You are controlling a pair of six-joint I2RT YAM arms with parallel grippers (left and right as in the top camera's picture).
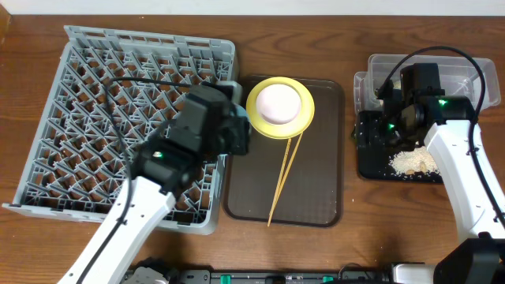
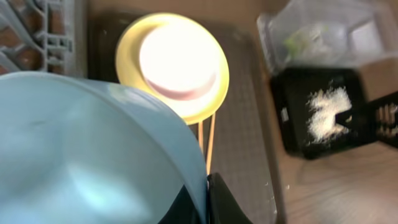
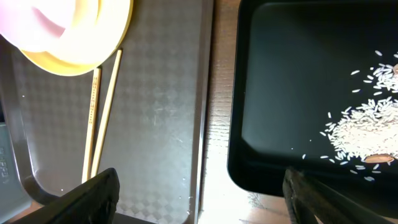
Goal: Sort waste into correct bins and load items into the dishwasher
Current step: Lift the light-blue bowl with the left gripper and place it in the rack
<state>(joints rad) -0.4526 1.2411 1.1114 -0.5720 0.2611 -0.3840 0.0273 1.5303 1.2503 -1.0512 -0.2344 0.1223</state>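
My left fingers (image 2: 217, 199) are pinched on the rim of the blue bowl (image 2: 81, 149). The bowl fills the near part of the left wrist view and hangs about over the seam between the rack (image 1: 95, 95) and the brown tray (image 1: 323, 173); from overhead my own arm hides it. It is an edge grip on a smooth, wide bowl, so I judge it could pivot or slip if I swing quickly, and a low approach could catch the rack's wall. Just beyond sit the yellow plate (image 2: 208, 102), the white bowl (image 2: 177, 59) on it and the chopsticks (image 3: 107, 112) running out from its edge, right where a dropped bowl would land. My right fingers (image 3: 93, 196) are spread wide and empty above the strip of tabletop (image 3: 221, 155) between the brown tray and the black tray (image 3: 280, 74), which holds the food scraps (image 3: 360, 134). The clear tub (image 1: 465, 71) lies farthest.
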